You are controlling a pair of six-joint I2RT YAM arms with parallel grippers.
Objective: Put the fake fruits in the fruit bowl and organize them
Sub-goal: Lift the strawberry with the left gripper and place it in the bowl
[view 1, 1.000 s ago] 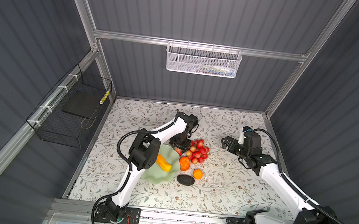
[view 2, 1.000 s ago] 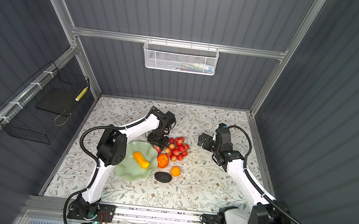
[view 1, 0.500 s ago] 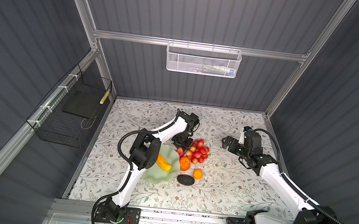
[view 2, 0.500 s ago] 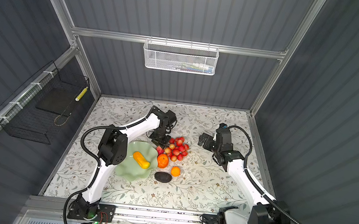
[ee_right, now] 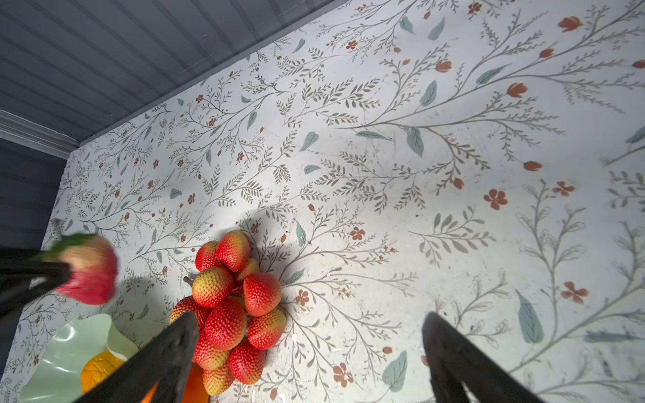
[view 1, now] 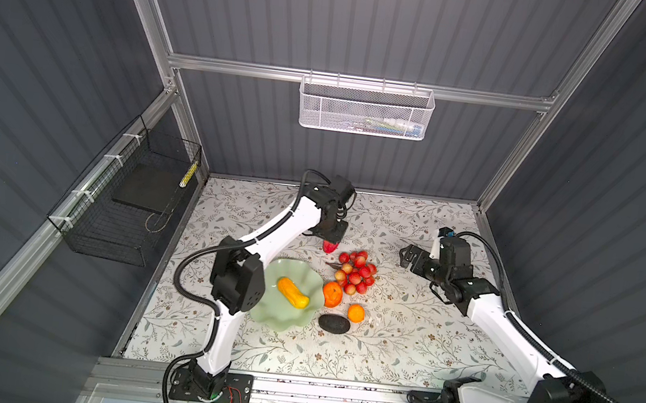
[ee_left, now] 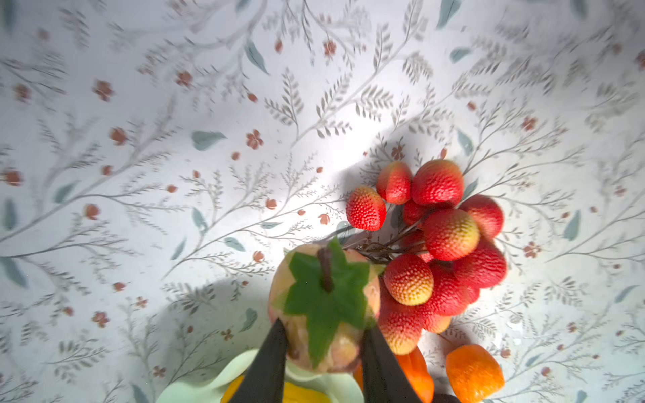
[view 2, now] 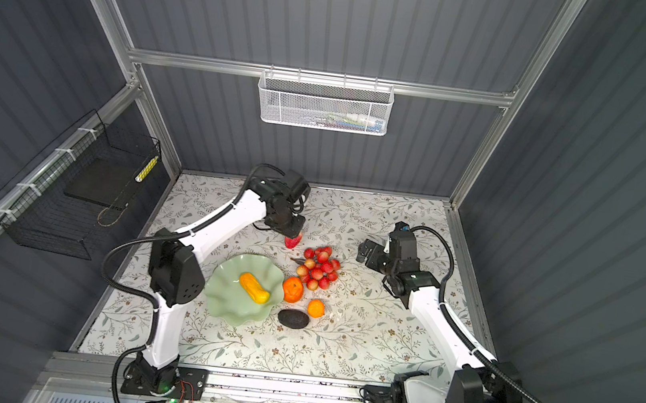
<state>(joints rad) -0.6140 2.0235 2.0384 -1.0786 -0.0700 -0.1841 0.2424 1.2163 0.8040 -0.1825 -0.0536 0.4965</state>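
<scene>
My left gripper [ee_left: 324, 335] squeezes the red fruit [ee_left: 326, 307] with a green leaf, held up just past the far edge of the bowl [view 1: 276, 312]. My right gripper [ee_right: 310, 317] is spread wide, holding nothing, right of the red bunch [view 1: 354, 277]. The yellow fruit [view 1: 293, 293] lies in the bowl; two oranges [view 1: 332, 294] and the avocado [view 1: 334, 323] sit on the table [view 1: 400, 346] beside it. I can't read anything in the white basket [view 1: 365, 115].

My left gripper [view 1: 331, 242] holds the strawberry-like fruit [view 1: 330, 247] behind the fruit bowl [view 1: 269, 318], left of the grape cluster [view 1: 356, 275]; the elongated fruit [view 1: 292, 292] lies in the bowl, two oranges [view 1: 332, 294] [view 1: 355, 313] and the avocado [view 1: 334, 323] to its right.
</scene>
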